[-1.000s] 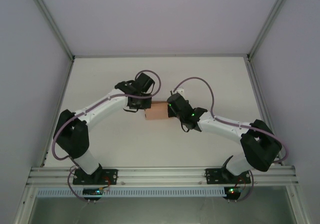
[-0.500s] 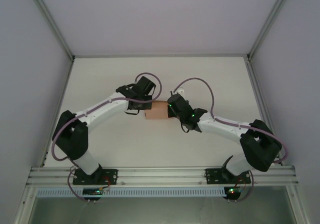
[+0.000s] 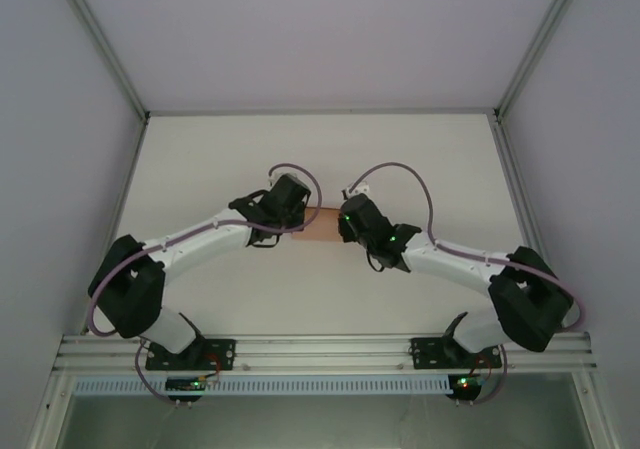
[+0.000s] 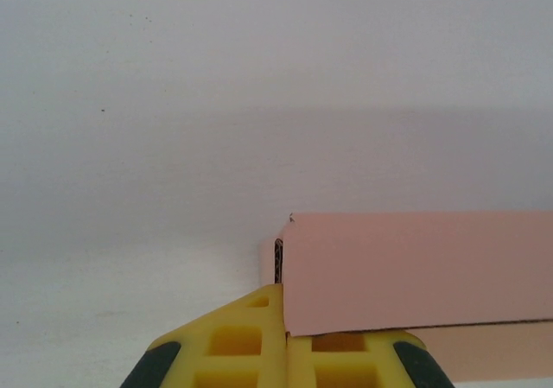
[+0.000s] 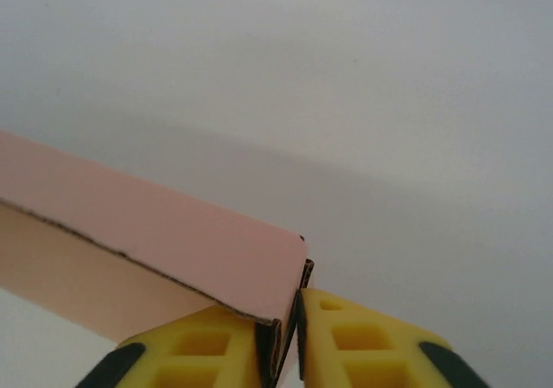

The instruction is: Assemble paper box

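Top external: paper box (image 3: 318, 223) between both arms.
Left end effector (image 4: 285, 310): clamped on one end.
Right end effector (image 5: 288, 323): opening at opposite end.
Handling: likely light, crushable; grip end walls gently.

Soft, even light falls from above. The white desk (image 3: 420, 159) is bright, and the arms (image 3: 200, 237) cast only faint shadows. The top view is slightly soft and tinted violet. In the wrist views a hazy grey band darkens the background beyond the sharp-edged paper box (image 4: 415, 267).
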